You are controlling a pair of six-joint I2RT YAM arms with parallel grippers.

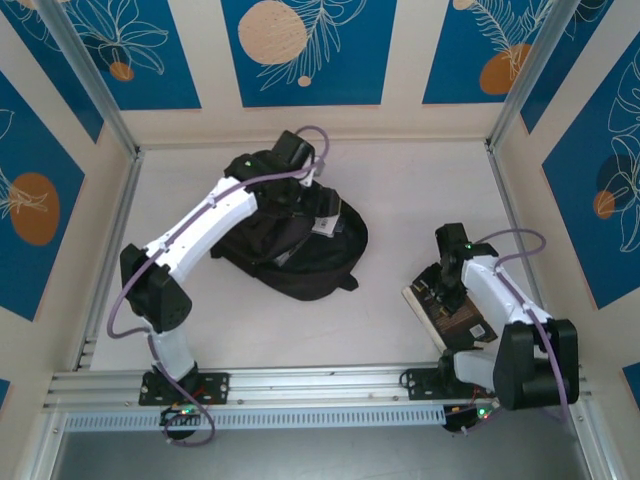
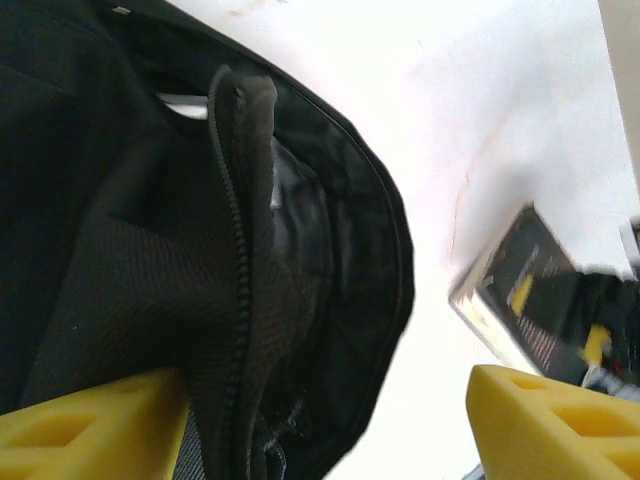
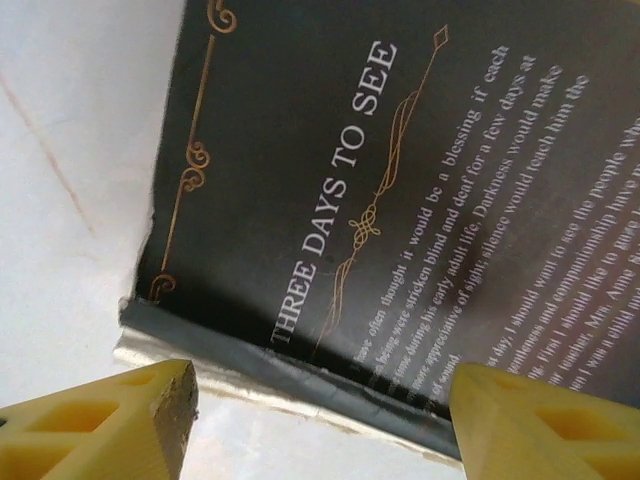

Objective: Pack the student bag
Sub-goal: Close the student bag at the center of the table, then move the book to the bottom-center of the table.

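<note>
The student bag (image 1: 295, 245), a large black backpack, lies in the middle of the table. My left gripper (image 1: 308, 195) hangs over its far top edge. In the left wrist view the bag (image 2: 150, 250) shows a raised zipper edge (image 2: 240, 250). My left gripper (image 2: 330, 440) is open wide there: its left finger (image 2: 90, 430) rests against the fabric and its right finger (image 2: 550, 420) is over bare table. A dark book with gold print (image 3: 400, 180) lies flat under my right gripper (image 3: 325, 420), which is open across the book's left edge.
The book (image 1: 455, 312) lies at the right, near the front rail (image 1: 320, 385). It also appears in the left wrist view as the book (image 2: 530, 300), right of the bag. Blue patterned walls enclose the white table (image 1: 420, 200) on three sides.
</note>
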